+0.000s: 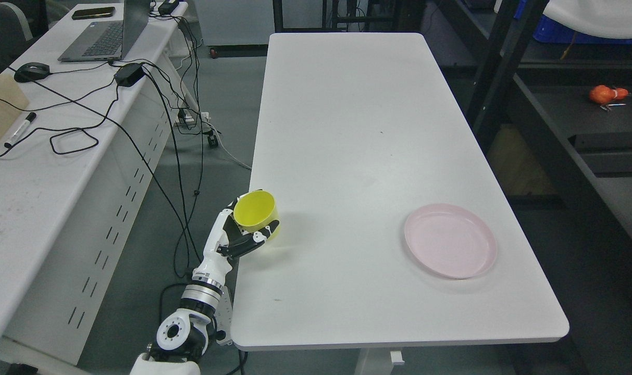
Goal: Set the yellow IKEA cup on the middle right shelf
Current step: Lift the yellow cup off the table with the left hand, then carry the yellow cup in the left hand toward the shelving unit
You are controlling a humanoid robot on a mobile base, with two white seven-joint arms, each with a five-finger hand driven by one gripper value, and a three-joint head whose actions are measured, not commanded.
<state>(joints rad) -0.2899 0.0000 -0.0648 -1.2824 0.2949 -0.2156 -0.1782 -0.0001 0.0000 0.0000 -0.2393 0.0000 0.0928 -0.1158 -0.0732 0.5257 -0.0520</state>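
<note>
Yellow cup (256, 210) gripped in left hand (241, 234) at table (357, 130) edge: already lifted, next a carry rightward toward shelf (581, 120) beyond pink plate (450, 240).

The white table (357, 130) looks smooth and matt (faintly scuffed). The yellow cup (257, 210) held above it and the pink plate (450, 240) on it look like smooth plastic with a soft sheen.
</note>
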